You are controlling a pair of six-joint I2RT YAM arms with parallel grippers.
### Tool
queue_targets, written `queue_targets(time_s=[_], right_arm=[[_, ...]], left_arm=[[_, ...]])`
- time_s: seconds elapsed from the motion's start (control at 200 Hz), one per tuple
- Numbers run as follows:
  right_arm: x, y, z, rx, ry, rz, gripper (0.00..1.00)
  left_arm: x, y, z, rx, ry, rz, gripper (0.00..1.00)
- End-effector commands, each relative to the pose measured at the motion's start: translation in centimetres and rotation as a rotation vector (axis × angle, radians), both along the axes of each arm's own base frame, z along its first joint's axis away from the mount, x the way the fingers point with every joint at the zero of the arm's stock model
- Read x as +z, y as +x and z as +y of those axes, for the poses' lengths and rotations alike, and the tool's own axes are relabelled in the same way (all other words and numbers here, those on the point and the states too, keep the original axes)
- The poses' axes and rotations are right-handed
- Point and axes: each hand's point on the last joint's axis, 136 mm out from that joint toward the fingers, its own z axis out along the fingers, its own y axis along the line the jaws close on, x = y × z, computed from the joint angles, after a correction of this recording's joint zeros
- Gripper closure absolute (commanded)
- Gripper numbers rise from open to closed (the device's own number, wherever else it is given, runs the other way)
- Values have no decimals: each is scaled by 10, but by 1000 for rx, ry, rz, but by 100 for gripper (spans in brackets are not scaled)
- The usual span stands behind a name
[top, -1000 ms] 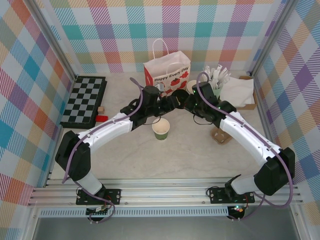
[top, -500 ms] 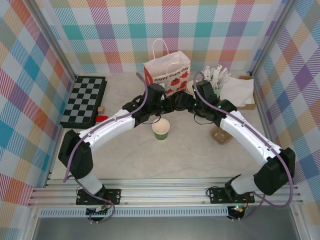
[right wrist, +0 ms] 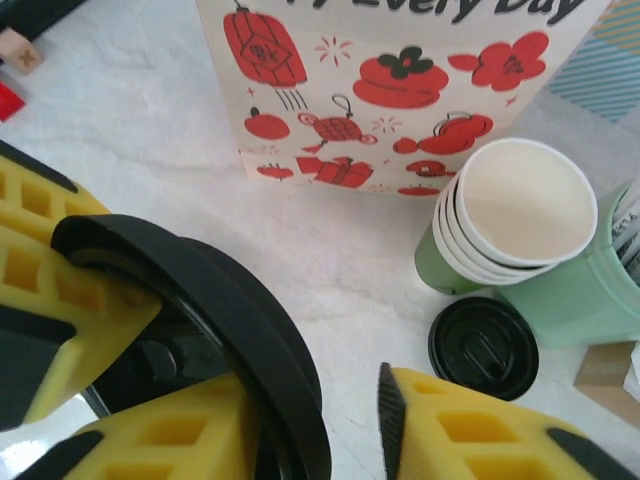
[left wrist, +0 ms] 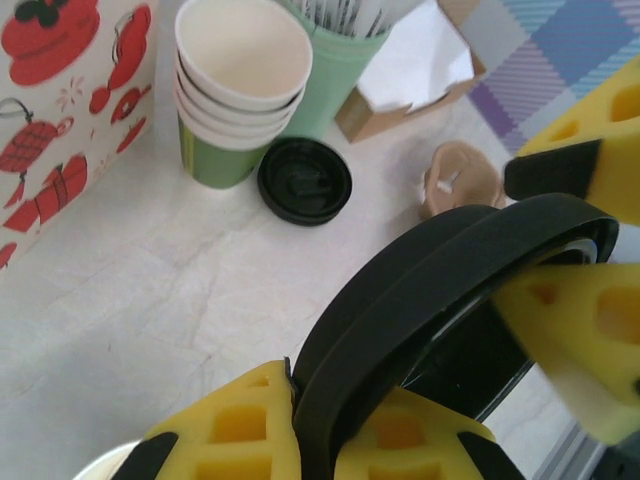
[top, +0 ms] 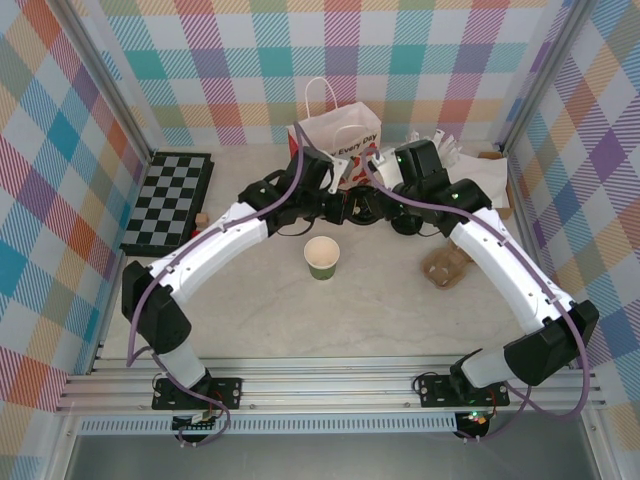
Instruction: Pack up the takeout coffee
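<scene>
Between both wrists, before the red-printed white paper bag (top: pixel 338 135), the round black plastic lid (left wrist: pixel 440 260) is clenched edge-on by the left gripper (left wrist: pixel 318 425). The right gripper (right wrist: pixel 330 415) straddles it, released. Likely purpose: reorienting it to cap the open dark-green paper cup (top: pixel 322 257) standing nearby.

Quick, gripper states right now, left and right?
Left gripper: closed, holding the black lid by its rim.
Right gripper: open, fingers either side of the same lid, with a gap showing at one finger.
</scene>
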Motion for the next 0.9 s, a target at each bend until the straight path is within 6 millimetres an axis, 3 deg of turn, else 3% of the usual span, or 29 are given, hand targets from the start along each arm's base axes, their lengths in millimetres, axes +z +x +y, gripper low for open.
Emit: queue_targets(time_s=[0.0,0.15,0.315,0.48,0.705,0.775,0.835,0.895], right_arm=[[2,-5,-3,52,-53,-12,71],[-11,-5,-2,53,-63,15,78],[-22,-6,-4,45,-84,44,73],[-21,-4,-6,34,-92,33,74],[-15,-9,-10,37,-94,19,100],[-11,-9,-11,47,-102,-11,100],[-1,-4,-13,46,-111,-80,100],[15,1,-13,52,-108,-180,100]], left_arm=[[0,-10,-8,-73,24,18,100],[5,-14,-11,-93,-10,30,100],[13,-16,-13,-89,-46,27,100],[20,-19,-12,-76,-84,21,100],[24,-28,-5,-65,-107,36,100],[33,-36,-5,-85,-148,59,74],[54,-47,-4,-128,-226,53,50],[74,-60,5,-160,-297,12,33]])
